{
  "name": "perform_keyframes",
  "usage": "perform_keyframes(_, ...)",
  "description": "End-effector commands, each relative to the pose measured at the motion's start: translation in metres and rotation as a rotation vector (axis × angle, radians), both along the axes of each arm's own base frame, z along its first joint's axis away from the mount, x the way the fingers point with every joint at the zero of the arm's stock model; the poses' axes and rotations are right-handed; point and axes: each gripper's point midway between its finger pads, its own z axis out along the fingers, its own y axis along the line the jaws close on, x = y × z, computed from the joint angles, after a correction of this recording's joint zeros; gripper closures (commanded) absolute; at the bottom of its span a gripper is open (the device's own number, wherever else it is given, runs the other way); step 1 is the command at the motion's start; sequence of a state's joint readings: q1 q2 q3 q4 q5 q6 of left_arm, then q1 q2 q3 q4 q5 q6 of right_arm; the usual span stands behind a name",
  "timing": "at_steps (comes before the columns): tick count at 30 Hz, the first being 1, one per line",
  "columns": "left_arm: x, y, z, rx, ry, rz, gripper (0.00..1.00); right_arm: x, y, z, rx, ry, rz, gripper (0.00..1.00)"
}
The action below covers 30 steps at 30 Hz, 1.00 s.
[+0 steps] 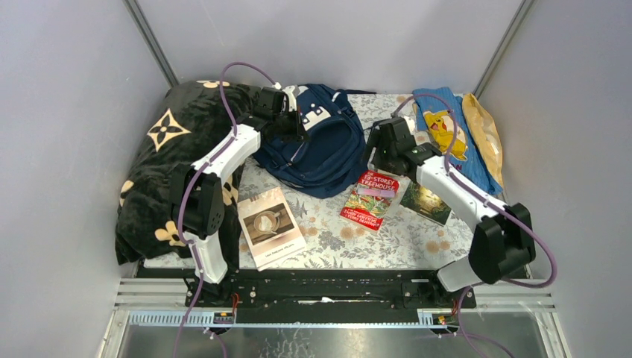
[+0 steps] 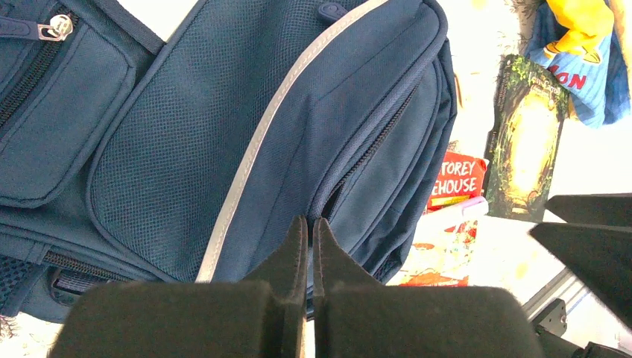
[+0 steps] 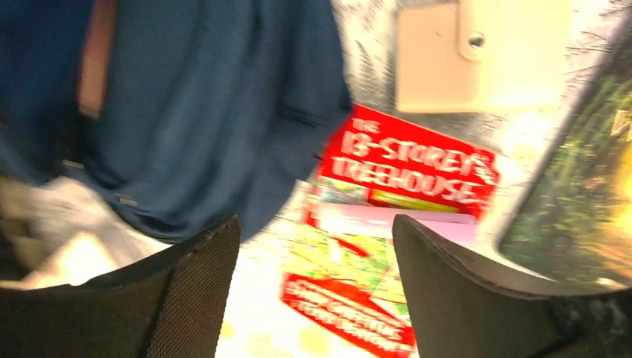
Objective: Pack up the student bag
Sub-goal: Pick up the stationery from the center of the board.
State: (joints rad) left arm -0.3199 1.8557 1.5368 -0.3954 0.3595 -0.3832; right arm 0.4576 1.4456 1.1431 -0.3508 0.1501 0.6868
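My left gripper point(image 2: 311, 224) is clenched over the student bag point(image 1: 320, 149), which lies just right of the black blanket point(image 1: 160, 171). I can't tell whether it has fabric pinched. My right gripper point(image 3: 314, 224) hangs released above the red book point(image 1: 370, 198), beside the bag.

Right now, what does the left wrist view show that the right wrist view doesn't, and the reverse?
Left wrist only: the shut left end effector, the zipper pull and pale stripe on the student bag, and a blue cloth with a yellow cartoon figure. Right wrist only: a cream item with a snap button. Both: the open right end effector, the student bag, the red 13-Storey Treehouse book and a dark green book.
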Motion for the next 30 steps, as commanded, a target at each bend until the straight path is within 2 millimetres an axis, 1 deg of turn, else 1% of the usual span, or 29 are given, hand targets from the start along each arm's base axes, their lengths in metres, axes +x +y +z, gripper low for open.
perform_keyframes(1, 0.006, 0.002, 0.023, -0.042, -0.057, 0.02, 1.0, -0.033, -0.041, -0.057, -0.395, 0.225, 0.215, 0.17)
perform_keyframes(3, 0.003, -0.001, 0.023, -0.056, -0.05, 0.011, 1.0, -0.037, -0.04, -0.07, -0.428, 0.25, 0.299, 0.14)
perform_keyframes(7, 0.003, 0.0, 0.019, -0.055, -0.042, 0.019, 1.0, -0.038, -0.024, -0.083, -0.403, 0.272, 0.439, 0.13)
perform_keyframes(8, 0.003, 0.0, 0.019, -0.055, -0.041, 0.019, 1.0, -0.039, -0.023, -0.086, -0.405, 0.281, 0.461, 0.12)
perform_keyframes(11, 0.002, 0.001, 0.019, -0.05, -0.045, 0.019, 1.0, -0.04, -0.024, -0.101, -0.434, 0.335, 0.512, 0.1)
perform_keyframes(14, 0.003, 0.0, 0.018, -0.057, -0.038, 0.018, 1.0, -0.034, -0.021, -0.106, -0.448, 0.34, 0.531, 0.09)
perform_keyframes(17, 0.002, -0.002, 0.016, -0.062, -0.028, 0.016, 1.0, -0.031, -0.014, -0.114, -0.424, 0.329, 0.558, 0.07)
perform_keyframes(18, 0.003, -0.002, 0.015, -0.061, -0.027, 0.017, 1.0, -0.032, -0.01, -0.116, -0.406, 0.336, 0.572, 0.07)
perform_keyframes(20, 0.002, -0.001, 0.014, -0.059, -0.026, 0.02, 1.0, -0.04, -0.001, -0.118, -0.347, 0.359, 0.599, 0.07)
perform_keyframes(22, 0.002, -0.001, 0.014, -0.06, -0.024, 0.022, 1.0, -0.05, 0.002, -0.121, -0.315, 0.377, 0.604, 0.08)
perform_keyframes(27, 0.003, -0.003, 0.015, -0.066, -0.023, 0.017, 1.0, -0.069, -0.016, -0.129, -0.357, 0.419, 0.564, 0.13)
perform_keyframes(30, 0.003, -0.003, 0.014, -0.066, -0.021, 0.018, 1.0, -0.078, -0.017, -0.132, -0.35, 0.442, 0.565, 0.25)
